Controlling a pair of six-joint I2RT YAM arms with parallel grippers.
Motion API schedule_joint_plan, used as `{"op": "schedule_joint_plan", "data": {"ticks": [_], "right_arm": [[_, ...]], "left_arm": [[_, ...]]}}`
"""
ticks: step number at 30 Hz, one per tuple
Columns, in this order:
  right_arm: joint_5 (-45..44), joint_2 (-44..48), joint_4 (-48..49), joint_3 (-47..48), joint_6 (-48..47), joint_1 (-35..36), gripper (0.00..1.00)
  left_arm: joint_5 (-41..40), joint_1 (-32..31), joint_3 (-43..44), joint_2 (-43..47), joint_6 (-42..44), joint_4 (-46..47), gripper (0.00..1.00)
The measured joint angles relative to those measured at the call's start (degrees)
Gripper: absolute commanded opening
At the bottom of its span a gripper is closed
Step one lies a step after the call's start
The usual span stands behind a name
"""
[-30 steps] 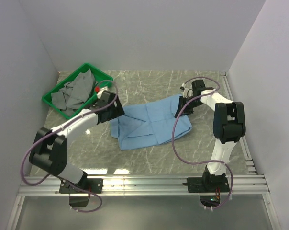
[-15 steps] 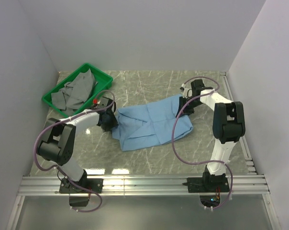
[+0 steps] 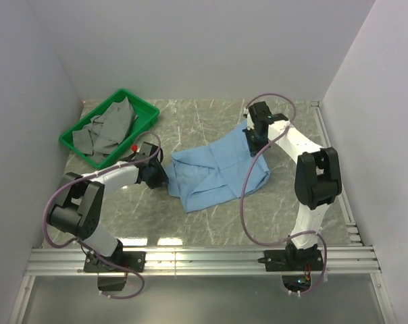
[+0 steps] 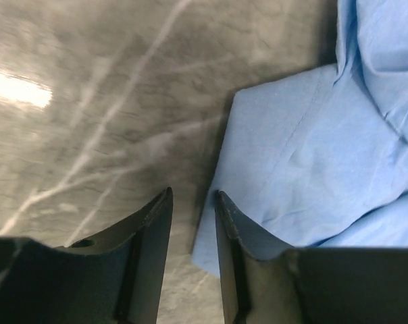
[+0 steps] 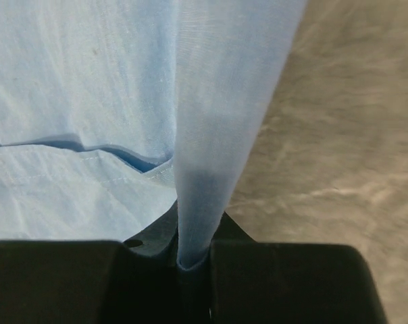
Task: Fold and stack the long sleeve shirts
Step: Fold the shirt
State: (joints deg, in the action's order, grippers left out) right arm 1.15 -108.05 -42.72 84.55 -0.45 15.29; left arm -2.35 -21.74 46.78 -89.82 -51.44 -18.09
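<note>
Fold step: right gripper (image 5: pixel 194 260) pinches the shirt (image 3: pixel 211 172) at its far edge; left gripper (image 4: pixel 192 196), narrowly open and empty, must clamp the left corner.

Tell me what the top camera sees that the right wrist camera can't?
Only the top camera shows the green bin of grey clothes, and the left gripper at the edge of the light blue shirt. Only the right wrist camera shows, up close, the right gripper pinching a fold of that shirt between closed jaws. Both show the shirt lying on the marbled table.
</note>
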Motion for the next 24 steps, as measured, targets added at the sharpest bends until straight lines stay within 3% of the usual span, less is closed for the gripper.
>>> {"op": "schedule_joint_plan", "data": {"ticks": [14,24], "right_arm": [[-31.8,1.5,-5.0,5.2,3.8,18.3,0.0],[-45.9,-7.2,-13.1,14.2,8.7,28.2,0.0]], "left_arm": [[2.8,-2.6,-0.2,-0.6,-1.4,1.8,0.34],[5.4,-3.0,-1.0,-0.7,-2.5,3.3,0.3]]}}
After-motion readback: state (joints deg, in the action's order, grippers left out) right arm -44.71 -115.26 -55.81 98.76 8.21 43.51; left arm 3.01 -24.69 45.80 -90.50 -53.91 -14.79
